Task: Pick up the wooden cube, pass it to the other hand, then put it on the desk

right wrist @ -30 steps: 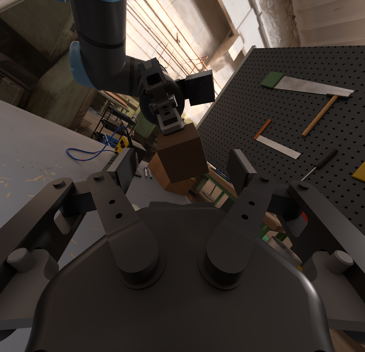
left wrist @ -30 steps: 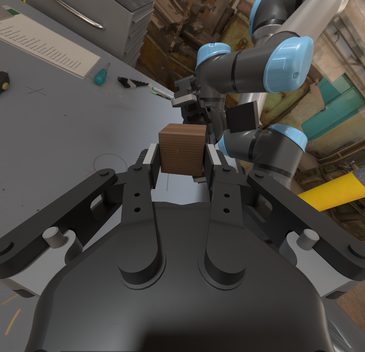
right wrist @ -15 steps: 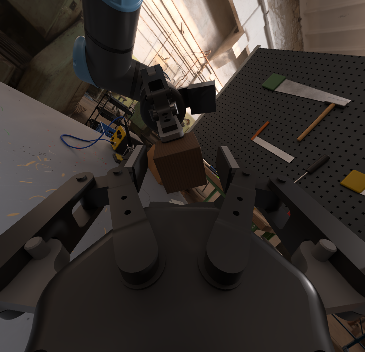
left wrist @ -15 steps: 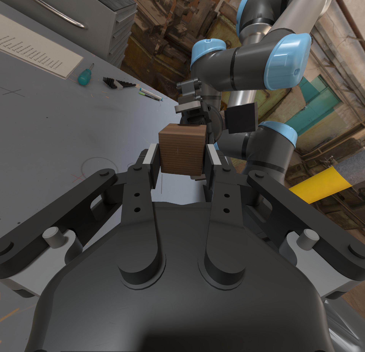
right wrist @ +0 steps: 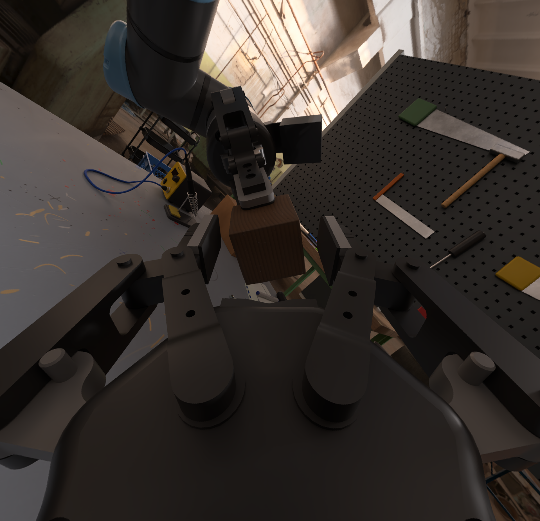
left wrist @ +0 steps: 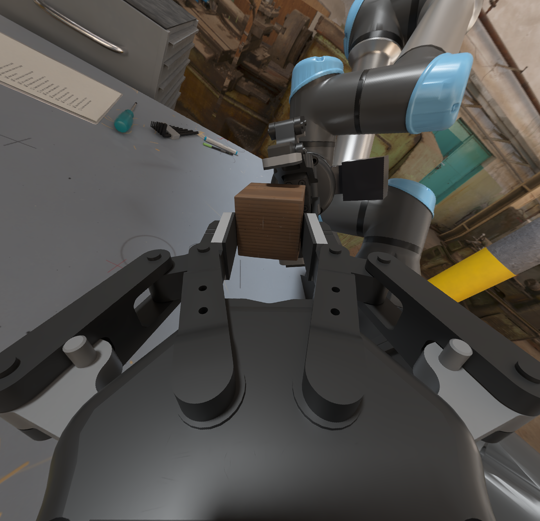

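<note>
I see the big grey desk [left wrist: 87,200] below my two arms, w/ a black pegboard [right wrist: 438,214] standing at its far side. The pegboard holds a saw [right wrist: 461,132], a hammer [right wrist: 473,182] and a few small tools. On the desk, far from the arms, lie a sheet of paper [left wrist: 55,86], a teal screwdriver [left wrist: 124,121], a set of hex keys [left wrist: 169,129] and 2 pens [left wrist: 219,147]; on the other side I see a yellow box [right wrist: 174,181] w/ a blue cable [right wrist: 122,182]. My left gripper [left wrist: 268,238] is squeezing the wooden cube [left wrist: 268,226] tight, one pad on each side, and holds it up in the air above the desk. My right gripper [right wrist: 268,243] is spread wide around the same cube [right wrist: 266,243], w/ a small gap on both sides, so its pads aren't touching the wood. From the left wrist view, the right gripper's fingers [left wrist: 282,159] sit above and below the cube. The cube is between both grippers, right in the middle.
</note>
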You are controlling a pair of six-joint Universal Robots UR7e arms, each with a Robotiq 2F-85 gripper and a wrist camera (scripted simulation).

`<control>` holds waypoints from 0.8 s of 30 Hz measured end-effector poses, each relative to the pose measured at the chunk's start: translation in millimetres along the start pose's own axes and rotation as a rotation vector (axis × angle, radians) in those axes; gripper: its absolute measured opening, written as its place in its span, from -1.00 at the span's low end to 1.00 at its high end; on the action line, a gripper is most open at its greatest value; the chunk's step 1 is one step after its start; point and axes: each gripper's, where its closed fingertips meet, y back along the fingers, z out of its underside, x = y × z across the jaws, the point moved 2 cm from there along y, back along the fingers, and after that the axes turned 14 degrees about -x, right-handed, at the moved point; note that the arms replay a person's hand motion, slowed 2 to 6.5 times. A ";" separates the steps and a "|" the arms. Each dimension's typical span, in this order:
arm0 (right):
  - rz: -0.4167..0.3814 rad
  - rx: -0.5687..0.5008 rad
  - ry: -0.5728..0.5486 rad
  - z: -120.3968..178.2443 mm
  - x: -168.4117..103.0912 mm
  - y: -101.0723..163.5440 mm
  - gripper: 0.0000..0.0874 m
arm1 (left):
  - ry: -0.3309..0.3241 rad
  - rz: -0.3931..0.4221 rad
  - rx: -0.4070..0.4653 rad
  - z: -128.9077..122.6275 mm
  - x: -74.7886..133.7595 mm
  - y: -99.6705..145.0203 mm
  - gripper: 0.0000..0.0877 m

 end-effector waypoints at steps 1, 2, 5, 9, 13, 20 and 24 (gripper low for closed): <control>0.003 0.003 0.006 -0.9 -0.5 0.0 0.35 | 0.001 0.009 0.002 0.5 0.2 0.1 -0.10; 0.005 0.004 0.010 -1.5 -1.3 -0.1 0.33 | 0.002 0.018 0.002 1.1 0.5 0.0 -0.10; 0.005 0.000 0.018 -2.4 -3.5 -1.0 0.26 | 0.006 0.048 -0.001 2.8 1.5 -0.2 -0.10; 0.004 -0.022 0.026 -1.1 -5.4 -3.3 0.20 | 0.007 0.069 -0.011 4.4 1.3 -0.3 -0.10; 0.010 -0.039 0.030 0.2 -6.1 -5.4 0.12 | -0.001 0.068 -0.012 5.2 0.5 0.4 -0.10; -0.002 -0.047 0.022 0.6 -8.7 -6.7 -0.01 | -0.008 0.073 -0.009 7.2 -0.4 1.6 -0.09; -0.010 -0.062 0.018 1.6 -9.5 -7.5 -0.01 | -0.006 0.079 -0.007 8.2 -1.7 1.9 -0.09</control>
